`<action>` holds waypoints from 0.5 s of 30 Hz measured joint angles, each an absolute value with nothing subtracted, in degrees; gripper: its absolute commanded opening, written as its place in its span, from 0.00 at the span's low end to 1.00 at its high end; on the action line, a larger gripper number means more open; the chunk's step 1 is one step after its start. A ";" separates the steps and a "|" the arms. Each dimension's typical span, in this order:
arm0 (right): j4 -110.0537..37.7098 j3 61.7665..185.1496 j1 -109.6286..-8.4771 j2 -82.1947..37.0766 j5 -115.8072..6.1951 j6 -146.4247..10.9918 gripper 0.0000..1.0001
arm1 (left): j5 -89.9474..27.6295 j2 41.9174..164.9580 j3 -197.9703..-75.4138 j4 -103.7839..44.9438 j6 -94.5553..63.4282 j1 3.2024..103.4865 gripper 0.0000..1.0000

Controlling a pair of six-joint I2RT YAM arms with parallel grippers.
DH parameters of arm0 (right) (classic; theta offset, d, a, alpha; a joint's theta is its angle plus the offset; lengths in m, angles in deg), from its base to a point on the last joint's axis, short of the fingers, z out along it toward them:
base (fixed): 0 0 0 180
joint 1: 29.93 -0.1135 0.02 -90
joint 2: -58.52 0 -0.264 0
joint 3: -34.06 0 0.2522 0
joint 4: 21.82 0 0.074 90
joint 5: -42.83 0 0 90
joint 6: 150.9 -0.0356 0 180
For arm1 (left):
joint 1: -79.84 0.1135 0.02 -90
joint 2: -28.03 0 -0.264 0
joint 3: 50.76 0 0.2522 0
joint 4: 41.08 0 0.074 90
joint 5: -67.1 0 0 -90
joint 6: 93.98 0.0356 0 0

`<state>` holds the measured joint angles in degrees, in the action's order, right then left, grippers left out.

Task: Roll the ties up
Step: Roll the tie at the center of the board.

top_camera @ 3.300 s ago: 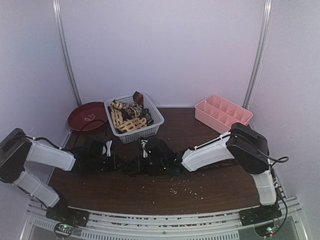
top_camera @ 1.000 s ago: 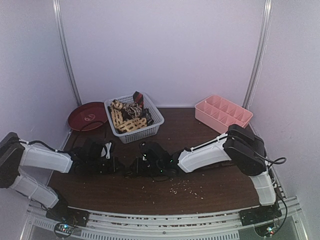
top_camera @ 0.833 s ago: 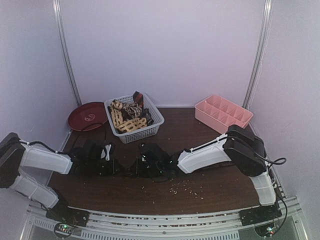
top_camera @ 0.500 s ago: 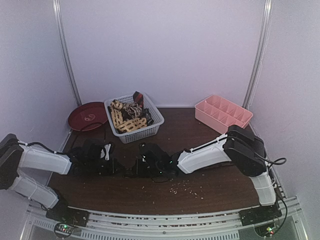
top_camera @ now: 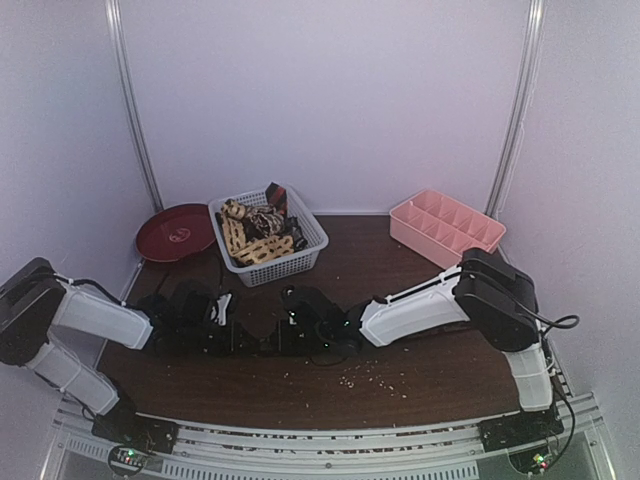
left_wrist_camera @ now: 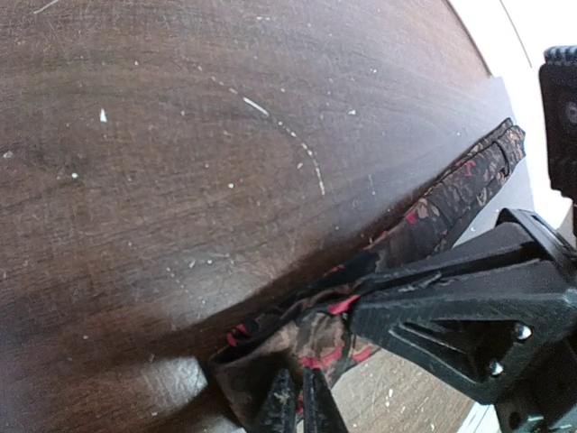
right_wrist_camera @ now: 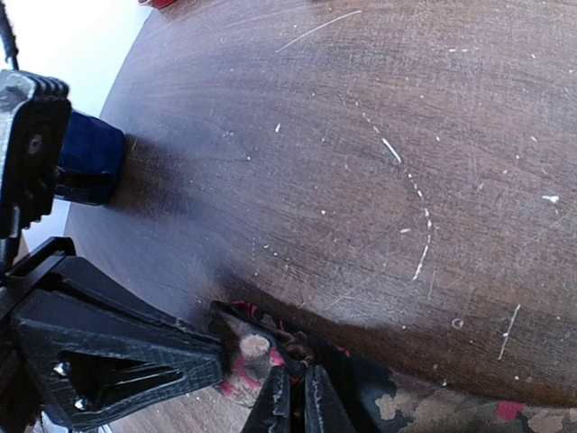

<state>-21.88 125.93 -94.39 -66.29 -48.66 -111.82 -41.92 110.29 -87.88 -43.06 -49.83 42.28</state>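
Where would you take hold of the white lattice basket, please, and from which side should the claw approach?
Grip the white lattice basket by the rim of its near wall, towards the right corner. Come down from above with one finger inside and one outside. It stands upright, open-topped and thin-walled, and the ties are heaped mostly left and back, so that stretch looks freest.

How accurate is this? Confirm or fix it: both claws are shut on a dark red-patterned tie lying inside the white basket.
Wrong place. The left claw and right claw are shut on the dark red-patterned tie, but it lies on the wooden table, outside the white basket, as both wrist views show.
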 measured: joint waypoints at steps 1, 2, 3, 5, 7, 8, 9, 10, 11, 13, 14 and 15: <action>-21.97 125.91 -94.37 -66.18 -48.62 -111.62 0.06 | -41.92 110.66 -87.88 -43.35 -49.85 42.26 0.06; -22.10 125.86 -94.33 -66.10 -48.57 -111.38 0.06 | -41.95 111.12 -87.88 -43.76 -49.94 42.22 0.06; -22.15 125.84 -94.26 -66.05 -48.55 -111.16 0.06 | -41.92 111.58 -87.88 -44.11 -49.98 42.22 0.06; -22.17 125.75 -94.11 -65.99 -48.55 -110.51 0.05 | -41.95 112.19 -87.88 -44.77 -50.11 42.11 0.06; -22.17 125.65 -94.02 -65.96 -48.47 -109.94 0.05 | -41.90 112.50 -87.88 -45.38 -50.35 41.93 0.06; -22.15 125.56 -93.96 -65.96 -48.47 -109.61 0.06 | -41.86 112.59 -87.88 -45.56 -50.46 41.82 0.06; -22.17 125.54 -93.91 -65.96 -48.47 -109.26 0.06 | -41.81 112.63 -87.88 -45.73 -50.59 41.74 0.06; -22.17 125.54 -93.87 -65.99 -48.47 -108.98 0.07 | -41.75 112.63 -87.88 -45.86 -50.68 41.67 0.06; -22.17 125.54 -93.80 -65.99 -48.44 -108.78 0.08 | -41.71 112.63 -87.88 -45.93 -50.79 41.63 0.06; -22.23 125.54 -93.76 -65.99 -48.31 -108.34 0.11 | -41.51 112.69 -87.88 -46.17 -50.90 41.50 0.06; -22.32 125.54 -93.76 -65.96 -48.09 -107.99 0.13 | -41.33 112.76 -87.88 -46.23 -50.94 41.47 0.06; -22.41 125.54 -93.76 -65.99 -47.90 -107.69 0.14 | -41.20 112.85 -87.88 -46.30 -51.01 41.47 0.06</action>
